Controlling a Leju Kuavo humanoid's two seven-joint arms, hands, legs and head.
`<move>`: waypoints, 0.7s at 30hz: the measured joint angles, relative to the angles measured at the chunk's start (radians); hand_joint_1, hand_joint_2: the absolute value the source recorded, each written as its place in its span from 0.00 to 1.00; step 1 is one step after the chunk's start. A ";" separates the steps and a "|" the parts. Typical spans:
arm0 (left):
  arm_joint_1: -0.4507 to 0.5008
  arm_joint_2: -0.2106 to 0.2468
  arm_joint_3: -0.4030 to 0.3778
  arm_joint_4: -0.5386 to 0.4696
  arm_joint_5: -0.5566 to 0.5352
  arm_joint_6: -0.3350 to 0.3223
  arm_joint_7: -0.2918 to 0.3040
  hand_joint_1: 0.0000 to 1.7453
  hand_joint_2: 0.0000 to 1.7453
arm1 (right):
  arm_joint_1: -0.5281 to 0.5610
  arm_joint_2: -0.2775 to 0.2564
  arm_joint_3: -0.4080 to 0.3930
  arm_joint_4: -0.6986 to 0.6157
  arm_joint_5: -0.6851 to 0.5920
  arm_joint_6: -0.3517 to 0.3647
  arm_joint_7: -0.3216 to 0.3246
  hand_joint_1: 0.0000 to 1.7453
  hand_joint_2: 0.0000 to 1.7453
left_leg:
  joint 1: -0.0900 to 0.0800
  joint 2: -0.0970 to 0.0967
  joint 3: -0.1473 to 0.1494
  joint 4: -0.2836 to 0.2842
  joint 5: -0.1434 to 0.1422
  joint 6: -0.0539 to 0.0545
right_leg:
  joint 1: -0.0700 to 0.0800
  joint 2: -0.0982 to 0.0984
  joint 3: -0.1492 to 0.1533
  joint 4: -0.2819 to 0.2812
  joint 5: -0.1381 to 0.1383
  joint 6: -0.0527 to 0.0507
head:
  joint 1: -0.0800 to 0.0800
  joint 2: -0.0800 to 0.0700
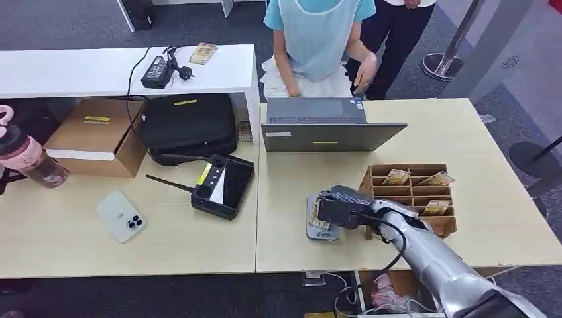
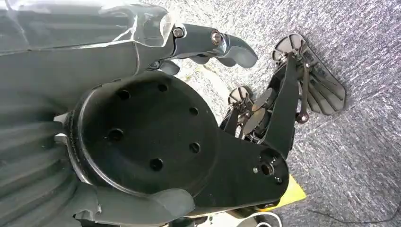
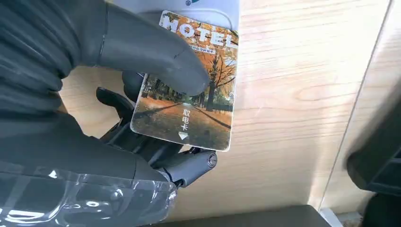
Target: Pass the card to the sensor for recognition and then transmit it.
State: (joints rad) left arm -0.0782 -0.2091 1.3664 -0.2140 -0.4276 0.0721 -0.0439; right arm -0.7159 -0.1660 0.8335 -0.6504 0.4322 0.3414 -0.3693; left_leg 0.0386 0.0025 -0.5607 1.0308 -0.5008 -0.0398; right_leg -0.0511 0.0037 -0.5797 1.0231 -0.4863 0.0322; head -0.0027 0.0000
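Your R hand has thumb and fingers clamped on the hotel card, held right over the grey sensor at 9 o'clock of the wooden card rack, while L hand hangs w/ fingers open, holding nothing.

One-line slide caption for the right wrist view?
Right hand pinches the hotel card over the grey sensor.

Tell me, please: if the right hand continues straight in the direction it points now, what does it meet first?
Probably the grey sensor pad on the table. The right hand holds the hotel card pointing toward it; in the right wrist view the card's far edge already overlaps the pad. The remaining gap is unclear.
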 joint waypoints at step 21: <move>0.001 -0.001 0.000 0.000 0.013 0.011 0.001 0.00 1.00 | -0.068 0.068 0.072 0.131 -0.003 0.029 -0.019 1.00 1.00 | 0.000 0.000 0.000 0.000 0.000 0.000 | 0.000 0.000 -0.001 0.000 0.000 0.000 | 0.000 0.000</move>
State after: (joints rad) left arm -0.0774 -0.2098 1.3668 -0.2140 -0.4150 0.0828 -0.0431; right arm -0.7839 -0.0976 0.9056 -0.5192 0.4292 0.3708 -0.3883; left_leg 0.0388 0.0027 -0.5610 1.0306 -0.5007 -0.0399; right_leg -0.0510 0.0039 -0.5806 1.0234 -0.4863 0.0321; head -0.0027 0.0000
